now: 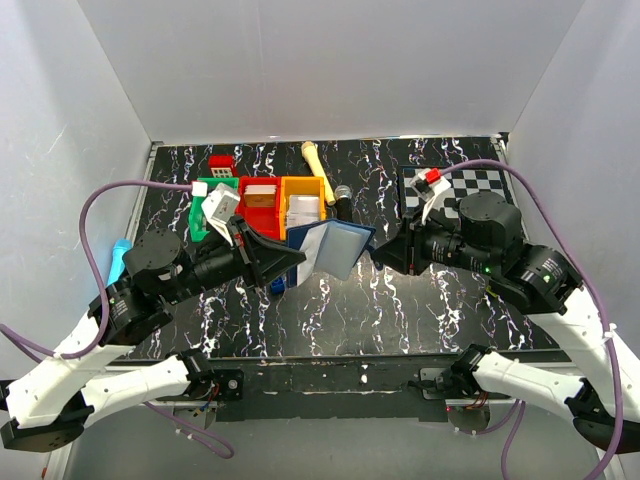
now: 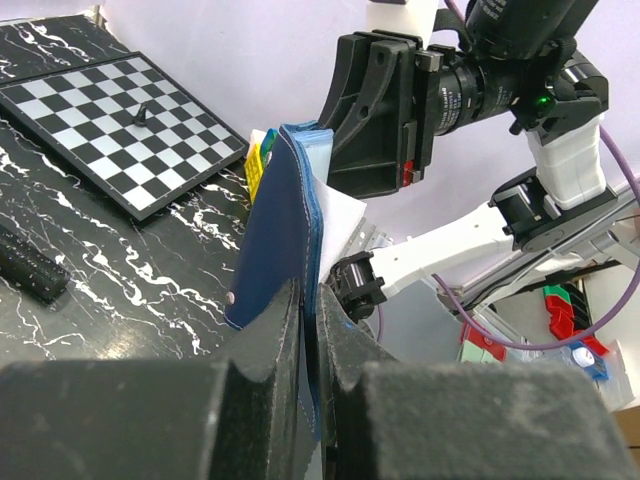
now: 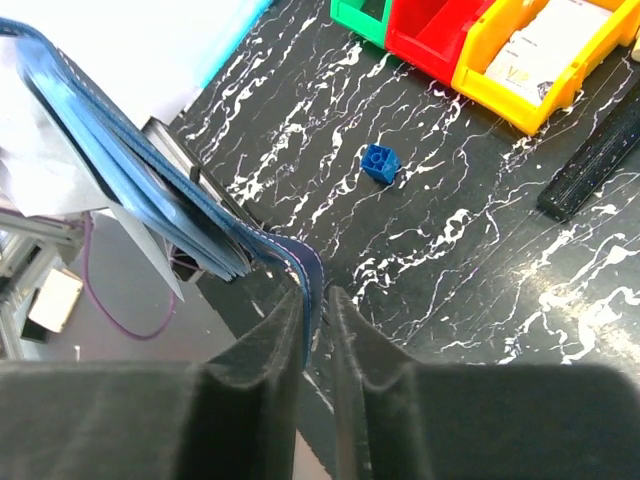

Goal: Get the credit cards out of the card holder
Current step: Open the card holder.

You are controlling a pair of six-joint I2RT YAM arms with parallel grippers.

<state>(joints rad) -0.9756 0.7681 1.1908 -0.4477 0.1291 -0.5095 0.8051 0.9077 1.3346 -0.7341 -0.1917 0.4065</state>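
The navy-blue card holder (image 1: pixel 330 250) hangs half-open in the air over the middle of the table, between both arms. My left gripper (image 1: pixel 295 262) is shut on its lower left edge; in the left wrist view both fingers press on the dark flap (image 2: pixel 280 230) at my left gripper (image 2: pixel 310 300). A pale inner flap and clear sleeves show inside the holder. My right gripper (image 1: pixel 378 252) reaches in from the right. In its own view the jaws of the right gripper (image 3: pixel 315 292) stand narrow around a curled flap of the card holder (image 3: pixel 130 170), which lies against one finger with a sliver of gap to the other.
Green, red and yellow bins (image 1: pixel 262 205) stand behind the holder, with white cards in the yellow one (image 3: pixel 545 40). A chessboard (image 1: pixel 470 185) lies at the back right. A tiny blue brick (image 3: pixel 380 162) sits on the marble tabletop, and a black cylinder (image 3: pixel 590 165) lies near the bins.
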